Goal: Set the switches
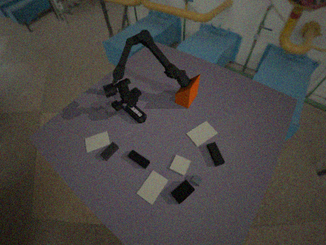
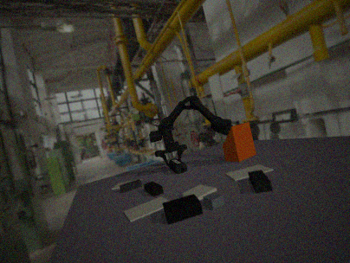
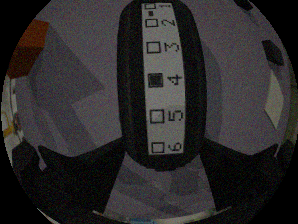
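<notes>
The dark controller unit (image 1: pixel 141 118) (image 2: pixel 179 168) (image 3: pixel 133 100) is tilted with its underside towards the wrist camera; its switches are hidden. Its white label (image 3: pixel 167 100) shows squares 1, 2, 3, 5 and 6 empty and square 4 filled. Square 1 is near the top edge of the view, with a small dark mark between it and 2. My gripper (image 1: pixel 125 105) (image 2: pixel 172 157) (image 3: pixel 162 141) is shut on the unit's near end, one finger against each long side. I cannot tell whether the far end touches the bench.
An orange wedge (image 1: pixel 187 94) (image 2: pixel 240 143) (image 3: pixel 25 57) stands beside the arm's base. Pale plates (image 1: pixel 97 141) (image 1: pixel 202 133) (image 1: pixel 180 164) (image 1: pixel 152 187) and dark blocks (image 1: pixel 109 151) (image 1: pixel 139 159) (image 1: pixel 215 154) (image 1: pixel 182 192) lie farther out, with a small grey-blue block (image 1: pixel 195 180) (image 2: pixel 213 203).
</notes>
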Motion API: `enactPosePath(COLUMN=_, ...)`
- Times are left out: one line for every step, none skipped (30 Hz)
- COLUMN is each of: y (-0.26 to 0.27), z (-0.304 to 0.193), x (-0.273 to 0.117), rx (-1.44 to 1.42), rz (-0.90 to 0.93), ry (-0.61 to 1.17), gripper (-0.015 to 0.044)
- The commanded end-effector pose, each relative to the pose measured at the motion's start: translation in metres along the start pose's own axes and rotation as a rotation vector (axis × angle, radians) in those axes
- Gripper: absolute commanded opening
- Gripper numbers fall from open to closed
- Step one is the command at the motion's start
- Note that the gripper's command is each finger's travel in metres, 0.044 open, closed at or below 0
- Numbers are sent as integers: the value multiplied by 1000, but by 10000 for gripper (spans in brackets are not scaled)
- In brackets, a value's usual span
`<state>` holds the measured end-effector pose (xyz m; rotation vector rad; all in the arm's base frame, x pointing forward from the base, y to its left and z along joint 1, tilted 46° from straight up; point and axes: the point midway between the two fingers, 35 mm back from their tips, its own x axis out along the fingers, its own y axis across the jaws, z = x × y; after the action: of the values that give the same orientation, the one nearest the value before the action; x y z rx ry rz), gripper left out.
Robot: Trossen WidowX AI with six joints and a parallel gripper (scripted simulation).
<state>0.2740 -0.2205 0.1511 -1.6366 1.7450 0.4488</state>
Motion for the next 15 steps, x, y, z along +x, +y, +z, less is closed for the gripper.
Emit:
enactPosePath(y=2, z=5, x=4, rx=-17, rz=4, ry=-12, gripper=338)
enactPosePath(y=2, z=5, x=5, rx=-17, rz=3, ry=-12, gripper=338)
enactPosePath(y=2, z=5, x=6, rx=-17, rz=3, ry=-12, gripper=338)
enactPosePath(y=2, z=5, x=7, rx=-17, rz=3, ry=-12, gripper=338)
enactPosePath(y=2, z=5, x=8, rx=-17, rz=3, ry=-12, gripper=338)
enactPosePath(y=2, z=5, x=8, rx=-17, rz=3, ry=-12, gripper=338)
enactPosePath(y=2, z=5, x=9, rx=-17, rz=3, ry=-12, gripper=338)
enactPosePath(y=2, z=5, x=10, rx=-17, rz=3, ry=-11, gripper=338)
enactPosePath(y=2, z=5, x=10, rx=-17, rz=3, ry=-11, gripper=338)
enactPosePath(y=2, z=5, x=10, rx=-17, rz=3, ry=-11, gripper=338)
enactPosePath(y=2, z=5, x=11, rx=-17, rz=3, ry=-11, gripper=338)
enactPosePath(y=2, z=5, x=11, rx=-16, rz=3, ry=-11, gripper=338)
enactPosePath(y=2, z=5, x=11, rx=-16, rz=3, ry=-11, gripper=338)
enactPosePath(y=2, z=4, x=11, rx=-15, rz=3, ry=-10, gripper=338)
enactPosePath(y=2, z=4, x=11, rx=-14, rz=3, ry=-9, gripper=338)
